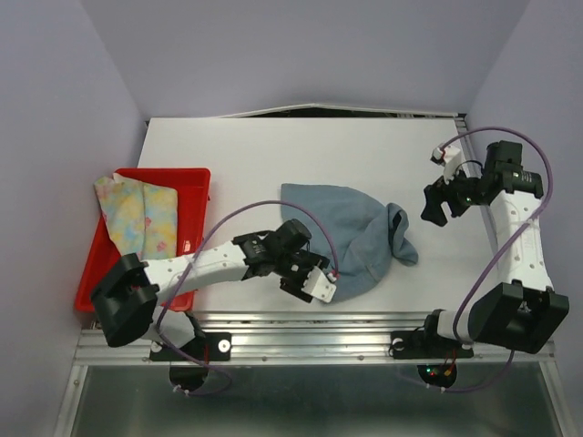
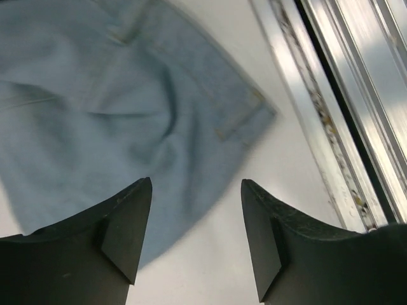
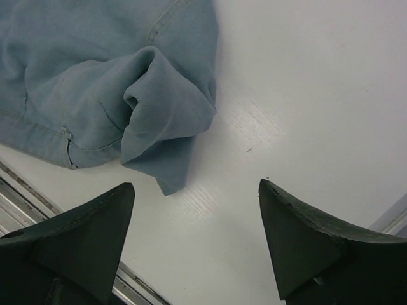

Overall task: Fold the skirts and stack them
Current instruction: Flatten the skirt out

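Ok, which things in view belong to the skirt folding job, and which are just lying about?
Job:
- denim skirt, crumpled on the table
- floral skirt, lying in the red tray

Lying about:
- red tray, at the table's left edge, only holding the floral skirt

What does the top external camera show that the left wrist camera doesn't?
Only the top external view shows the floral skirt lying in the red tray at the left, and the right tool over at the right side. Only the left wrist view shows the stitched seam at one corner of the denim skirt, and the left tool open with nothing between its fingers. Both views show the denim skirt lying on the white table, close to the metal rail at the near edge.
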`<state>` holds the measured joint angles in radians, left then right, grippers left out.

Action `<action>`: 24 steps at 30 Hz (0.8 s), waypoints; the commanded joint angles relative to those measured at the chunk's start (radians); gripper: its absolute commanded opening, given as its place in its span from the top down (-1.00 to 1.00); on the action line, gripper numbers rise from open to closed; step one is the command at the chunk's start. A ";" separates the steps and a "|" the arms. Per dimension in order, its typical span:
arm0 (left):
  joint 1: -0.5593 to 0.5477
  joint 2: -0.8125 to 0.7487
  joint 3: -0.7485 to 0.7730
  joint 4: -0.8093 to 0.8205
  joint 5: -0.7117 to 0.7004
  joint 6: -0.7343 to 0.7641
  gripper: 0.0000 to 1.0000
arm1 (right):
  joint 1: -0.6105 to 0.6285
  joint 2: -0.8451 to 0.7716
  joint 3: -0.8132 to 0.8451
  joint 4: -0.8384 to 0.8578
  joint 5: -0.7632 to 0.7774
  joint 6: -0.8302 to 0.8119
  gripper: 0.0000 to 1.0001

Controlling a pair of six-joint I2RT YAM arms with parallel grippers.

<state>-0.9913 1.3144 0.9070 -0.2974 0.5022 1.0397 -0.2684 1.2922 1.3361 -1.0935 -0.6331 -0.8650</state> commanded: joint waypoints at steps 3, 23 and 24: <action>-0.075 0.071 -0.066 0.047 -0.021 0.281 -0.38 | 0.026 0.051 -0.090 0.043 0.009 0.116 -0.65; -0.171 0.252 -0.080 0.195 -0.103 0.464 0.39 | 0.097 0.285 -0.092 0.198 -0.079 0.393 -0.52; -0.173 0.244 -0.079 0.187 -0.102 0.453 0.52 | 0.097 0.289 -0.097 0.205 -0.079 0.397 -0.47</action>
<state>-1.1553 1.5806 0.8116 -0.1394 0.4015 1.4948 -0.1841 1.5787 1.2442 -0.9493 -0.6731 -0.4992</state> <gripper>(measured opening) 0.301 0.765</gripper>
